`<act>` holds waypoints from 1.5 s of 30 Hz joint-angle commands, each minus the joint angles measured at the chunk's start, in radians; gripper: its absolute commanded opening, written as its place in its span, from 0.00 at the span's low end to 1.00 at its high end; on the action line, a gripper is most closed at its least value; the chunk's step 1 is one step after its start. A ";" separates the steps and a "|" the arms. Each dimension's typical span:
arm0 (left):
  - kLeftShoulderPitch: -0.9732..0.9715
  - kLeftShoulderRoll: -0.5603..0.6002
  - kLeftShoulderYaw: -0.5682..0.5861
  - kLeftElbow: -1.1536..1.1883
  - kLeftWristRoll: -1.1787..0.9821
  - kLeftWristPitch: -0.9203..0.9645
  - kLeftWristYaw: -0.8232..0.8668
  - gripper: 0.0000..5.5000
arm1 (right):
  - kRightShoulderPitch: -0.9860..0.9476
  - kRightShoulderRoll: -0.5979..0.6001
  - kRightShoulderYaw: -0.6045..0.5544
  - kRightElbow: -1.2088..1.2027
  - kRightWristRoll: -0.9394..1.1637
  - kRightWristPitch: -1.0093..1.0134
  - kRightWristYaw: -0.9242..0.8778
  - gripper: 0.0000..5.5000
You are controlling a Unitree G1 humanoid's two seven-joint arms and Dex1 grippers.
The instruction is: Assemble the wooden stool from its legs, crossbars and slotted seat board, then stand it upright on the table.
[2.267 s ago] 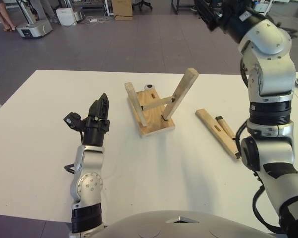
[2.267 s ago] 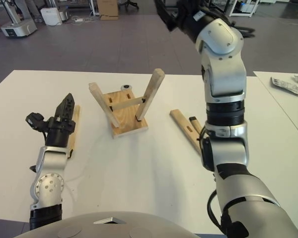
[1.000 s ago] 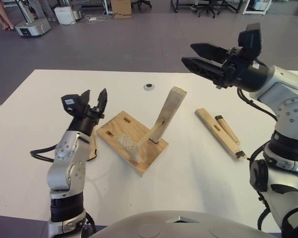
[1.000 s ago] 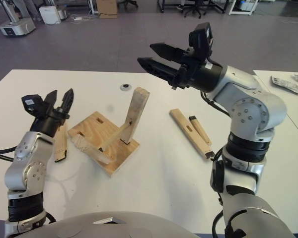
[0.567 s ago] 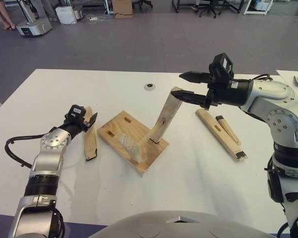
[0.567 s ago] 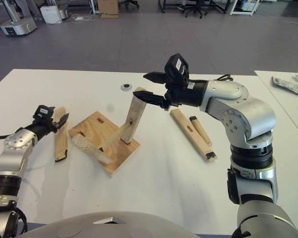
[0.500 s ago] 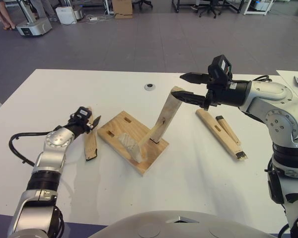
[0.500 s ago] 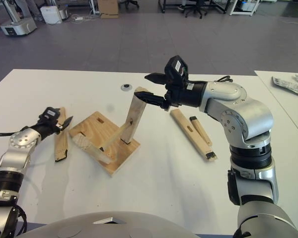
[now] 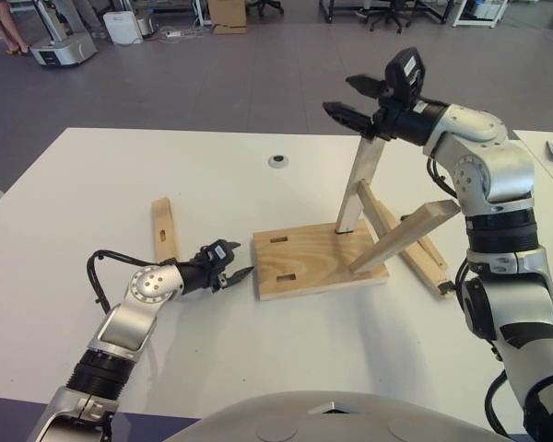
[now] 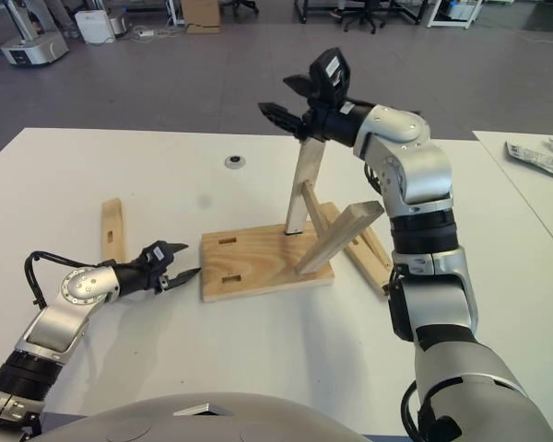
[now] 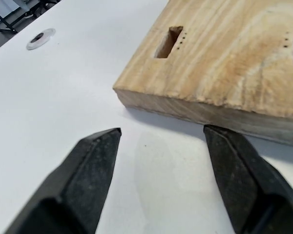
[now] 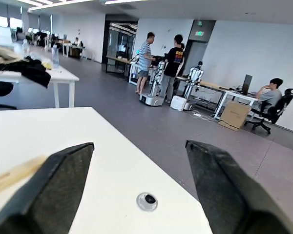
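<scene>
Left tool [image 11: 162,131]: fingers apart, low on the tabletop [image 9: 74,184], just left of the seat board [image 9: 318,260].
Right tool [image 9: 337,94]: fingers spread at the top of the upright leg [image 9: 359,189] (contact cannot be told).
Seat board: flat, mid-tabletop.
Tilted leg [image 9: 405,235]: at the board's right end.
Loose pieces [image 9: 430,261]: behind it, partly hidden.
Spare leg [image 9: 163,228]: flat, left.

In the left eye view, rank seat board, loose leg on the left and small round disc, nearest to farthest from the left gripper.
1. Seat board: just right of the left gripper, edge close to its fingertips.
2. Loose leg: lying to its left and farther back.
3. Round disc: far back, beyond the board.
</scene>
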 commanded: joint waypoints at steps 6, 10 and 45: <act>-0.370 -0.003 0.079 0.355 0.028 -0.136 0.014 0.57 | -0.029 -0.281 -0.021 0.260 -0.198 -0.119 0.056 0.63; -0.584 -0.019 -0.003 0.766 0.176 -0.326 0.076 0.57 | 0.207 -0.422 0.248 0.138 -0.415 -0.334 0.292 0.63; -0.048 -0.092 0.063 0.224 -0.130 -0.390 -0.398 0.57 | 0.622 -0.122 0.362 -0.205 -0.584 -0.031 0.012 0.63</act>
